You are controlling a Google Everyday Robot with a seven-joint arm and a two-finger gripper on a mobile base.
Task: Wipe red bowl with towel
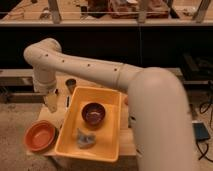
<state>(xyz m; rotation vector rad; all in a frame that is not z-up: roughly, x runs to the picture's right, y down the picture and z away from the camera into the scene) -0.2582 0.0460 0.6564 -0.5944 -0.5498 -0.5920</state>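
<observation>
The robot's thick white arm (100, 75) sweeps in from the lower right, runs leftward above the scene, bends at a rounded joint at upper left and turns downward. At its end the claw (52, 105) hangs above the left part of the wooden surface (56, 119), just left of the yellow tray (107, 137) and behind the red bowl (41, 136). Its fingers stand apart and nothing is between them. The red bowl sits upright on the near left corner of the surface, outside the tray and just beside the tray's left wall, with its hollow facing up and nothing visible inside. The towel (85, 139), a small crumpled grey-blue cloth, lies on the floor of the tray in its near half, toward the left side. Behind the towel, near the tray's middle, stands a smaller dark brown bowl (94, 113), upright and apart from the cloth. A small dark cup (71, 84) stands on the surface just beyond the tray's far left corner, close to the descending part of the arm. The claw touches neither the red bowl nor the towel.
</observation>
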